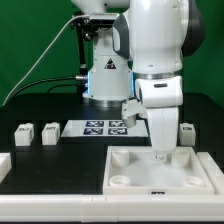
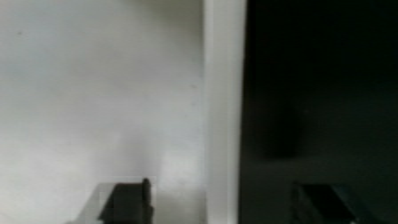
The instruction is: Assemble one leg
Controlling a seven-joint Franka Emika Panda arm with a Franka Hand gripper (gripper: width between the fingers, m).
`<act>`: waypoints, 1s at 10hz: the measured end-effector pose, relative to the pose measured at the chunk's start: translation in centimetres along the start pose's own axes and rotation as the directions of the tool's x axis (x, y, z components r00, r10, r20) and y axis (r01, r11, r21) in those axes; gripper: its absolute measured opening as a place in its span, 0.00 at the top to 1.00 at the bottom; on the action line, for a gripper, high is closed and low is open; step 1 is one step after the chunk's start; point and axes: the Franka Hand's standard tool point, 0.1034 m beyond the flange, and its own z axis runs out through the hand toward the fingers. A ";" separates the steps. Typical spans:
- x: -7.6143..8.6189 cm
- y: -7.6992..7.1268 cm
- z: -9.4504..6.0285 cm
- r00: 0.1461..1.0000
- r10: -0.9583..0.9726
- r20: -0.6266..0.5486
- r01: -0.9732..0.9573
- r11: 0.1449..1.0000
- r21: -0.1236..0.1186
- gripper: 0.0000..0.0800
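Three small white legs with black-and-white tags stand on the black table: two at the exterior view's left (image 1: 24, 133) (image 1: 49, 131) and one at its right (image 1: 186, 132). My gripper (image 1: 163, 150) hangs over the back edge of the large flat white piece with recessed pockets (image 1: 135, 178). It is open and empty. In the wrist view my gripper (image 2: 228, 192) has its dark fingers (image 2: 128, 202) wide apart. They straddle the white piece's rim (image 2: 222, 90), white surface on one side and black table on the other. No leg shows in the wrist view.
The marker board (image 1: 105, 127) lies flat behind the white piece, between the legs. The robot's base (image 1: 105, 75) stands at the back. Part of another white piece (image 1: 4, 163) shows at the exterior view's left edge.
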 end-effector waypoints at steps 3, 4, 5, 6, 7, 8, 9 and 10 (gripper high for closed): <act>0.0 0.1 -0.1 1.000 0.006 0.000 -0.006 1.000 -0.003 0.20; 0.0 0.2 -0.2 1.000 0.017 0.000 -0.017 1.000 -0.005 0.20; 0.0 0.3 -0.4 1.000 0.028 0.000 -0.028 1.000 -0.009 0.19; 0.1 0.3 -1.0 0.998 0.057 0.001 -0.057 0.998 -0.017 0.19; 0.2 -0.1 -2.2 0.994 0.109 0.004 -0.109 0.994 -0.029 0.19; 0.3 -0.6 -3.7 0.989 0.151 0.007 -0.150 0.988 -0.047 0.19; 0.3 -0.9 -5.0 0.981 0.193 0.005 -0.192 0.979 -0.067 0.19; 0.4 -1.2 -5.4 0.974 0.227 -0.002 -0.226 0.971 -0.081 0.19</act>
